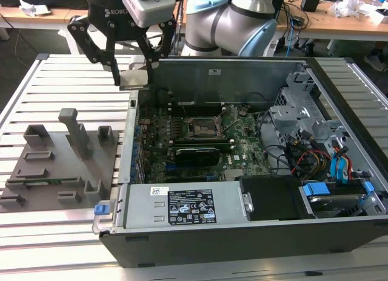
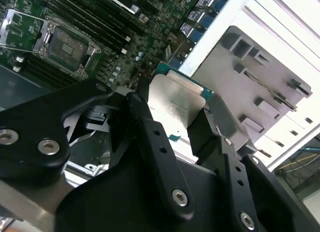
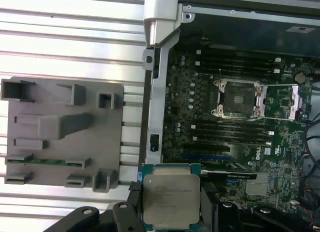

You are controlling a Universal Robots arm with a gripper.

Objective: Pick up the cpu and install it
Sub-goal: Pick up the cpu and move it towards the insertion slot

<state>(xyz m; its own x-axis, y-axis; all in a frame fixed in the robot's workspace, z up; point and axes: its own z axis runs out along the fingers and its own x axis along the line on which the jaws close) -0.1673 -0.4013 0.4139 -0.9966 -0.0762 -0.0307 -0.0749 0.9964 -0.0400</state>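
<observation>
Above the far corner of the open computer case [image 1: 230,66], on the exterior view's left, the black gripper [image 1: 133,75] hangs with its 2 fingers pointing down. The arm's grey and blue joints [image 1: 242,14] rise behind the case's far wall. The 2 fingers are closed against opposite edges of the cpu [image 1: 133,80], pinching it. The chip lies roughly level, with its silvery lid facing up towards the wrist cameras.

The cpu sits higher than the case rim and well apart from the cpu socket [image 1: 200,128], which is on the motherboard [image 1: 242,154] near the middle of the case. In the first wrist view, the socket's metal load plate [image 3: 287,99] seems to lie folded open beside it. The grey plastic tray [image 1: 54,166] rests on the slatted table [image 1: 60,81] just outside the case wall.

The gripper's upper body is cut off by the exterior view's edge. In the second wrist view, black linkages cover 1 side of the chip. In the first wrist view, its near edge runs out of frame, so the finger contact is only partly visible.
</observation>
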